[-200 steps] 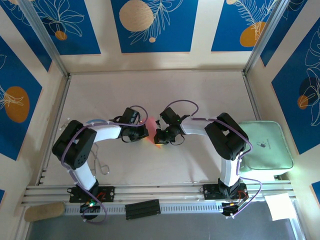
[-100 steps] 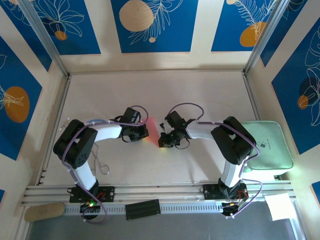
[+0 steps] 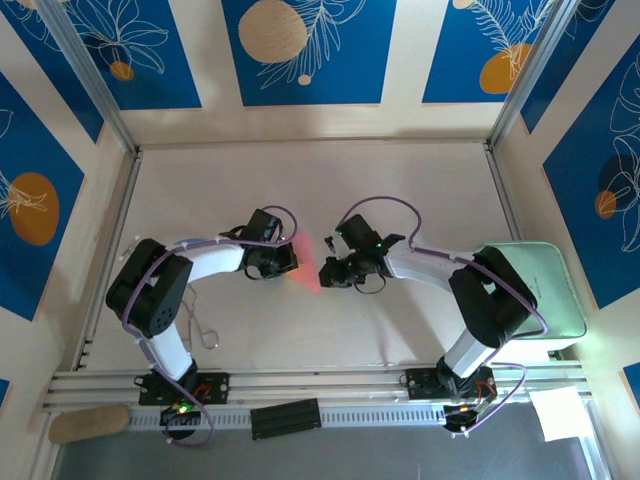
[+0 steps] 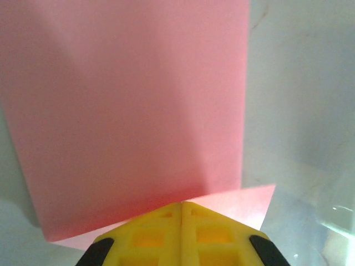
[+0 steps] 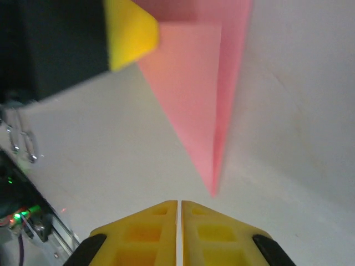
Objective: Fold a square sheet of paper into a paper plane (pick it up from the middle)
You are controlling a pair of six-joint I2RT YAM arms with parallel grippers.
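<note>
- Paper: pink and folded to a point. It sits over mid tabletop, well apart from the green pad.
- Left tool: on the far side of the paper from the pad. It is clamped right down on the paper's edge.
- From the left wrist, the yellow fingers of that tool meet with no gap. The paper rises straight out of the seam as a broad flat face, and a smaller flap shows low beside it.
- Right tool: between the pad and the paper, aimed at the paper.
- From the right wrist, this tool is closed to a hairline slit and has nothing in it. The paper tapers to a tip just ahead of the fingertips, apart from them.
- A crease runs down the paper's length to that tip.
- One left-tool finger shows at the paper's wide end.
- I cannot tell whether the tip touches the tabletop.
</note>
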